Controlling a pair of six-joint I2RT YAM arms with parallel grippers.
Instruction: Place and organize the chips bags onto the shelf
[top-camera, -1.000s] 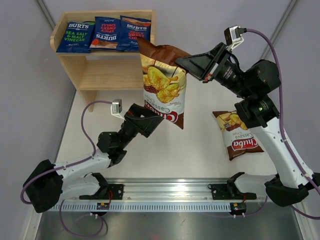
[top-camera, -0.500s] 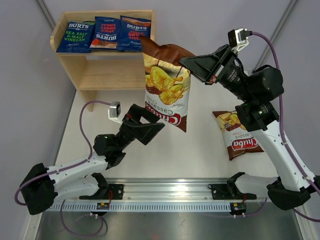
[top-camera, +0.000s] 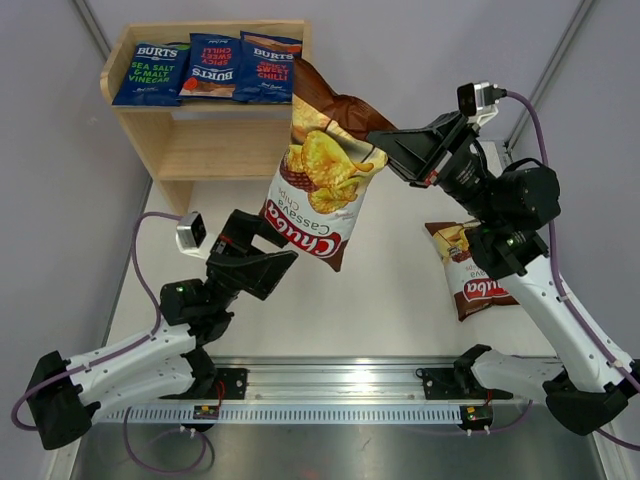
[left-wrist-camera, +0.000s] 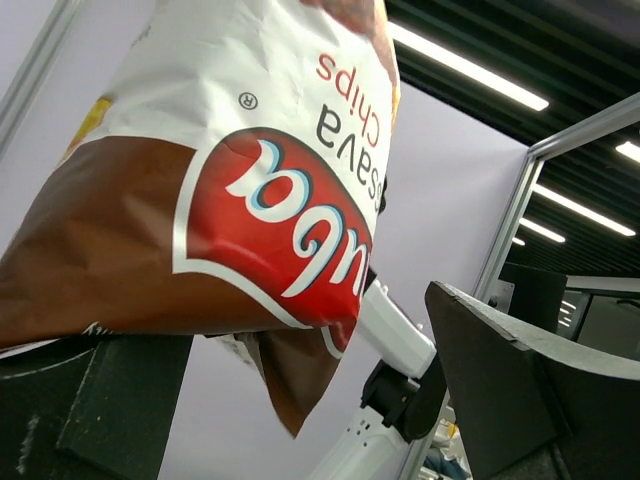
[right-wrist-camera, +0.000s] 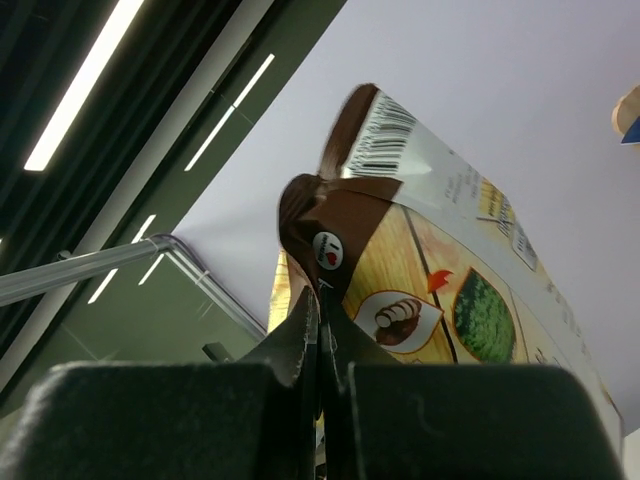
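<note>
brown chuba bag (top-camera: 310, 190) in right pincer (top-camera: 374, 134)

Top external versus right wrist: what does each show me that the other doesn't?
Only top external: the shelf in full, with three Burts bags on its upper tier. It also shows a second Chuba bag flat on the table, and the open left gripper at the bottom of the held Chuba bag.
Only right wrist: the pinch up close, with the right gripper shut on the crumpled top seam, and the barcode.
Both: the held Chuba bag hanging from the right gripper.
</note>
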